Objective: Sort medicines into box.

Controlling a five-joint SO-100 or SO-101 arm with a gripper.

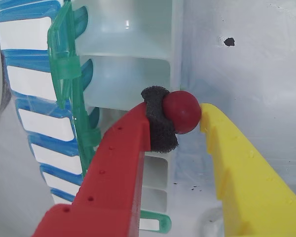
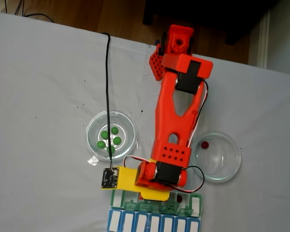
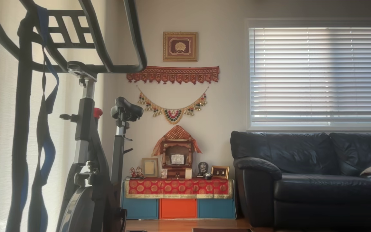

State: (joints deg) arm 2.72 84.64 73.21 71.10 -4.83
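Nearest the wrist camera, the gripper (image 1: 183, 118) is pinching a glossy red pill (image 1: 182, 111) between a black foam pad (image 1: 158, 118) on its red finger (image 1: 116, 173) and the tip of its yellow finger (image 1: 246, 173) — the two closed on the bead from either side. Behind the pill, the pill organizer (image 1: 133, 59) is standing with its white compartments open; the ones showing in the wrist view are looking empty, the green lids (image 1: 69, 84) are tilting up along their left edge, and the blue row (image 1: 34, 98) is lying further left. In the fixed view the red arm (image 2: 176, 116) is reaching down the white table (image 2: 38, 87) so that the gripper (image 2: 154, 193) is hanging over the top edge of the organizer (image 2: 154, 215), hiding several of its compartments; one small red pill (image 2: 179, 198) is sitting in a compartment just right of the gripper. Left of the arm, a round glass dish (image 2: 111, 133) is holding five green pills (image 2: 110, 140), clustered near its middle. Right of the arm, a second glass dish (image 2: 216, 157) is holding a single red pill (image 2: 205, 144) near its upper left side — the rest of its floor is bare. A black cable (image 2: 107, 96) is running down the table across the left dish to a small board (image 2: 108, 178) on the gripper. The other view is showing a room with an exercise bike (image 3: 89, 145), a dark sofa (image 3: 311, 177) and a window blind (image 3: 320, 74).
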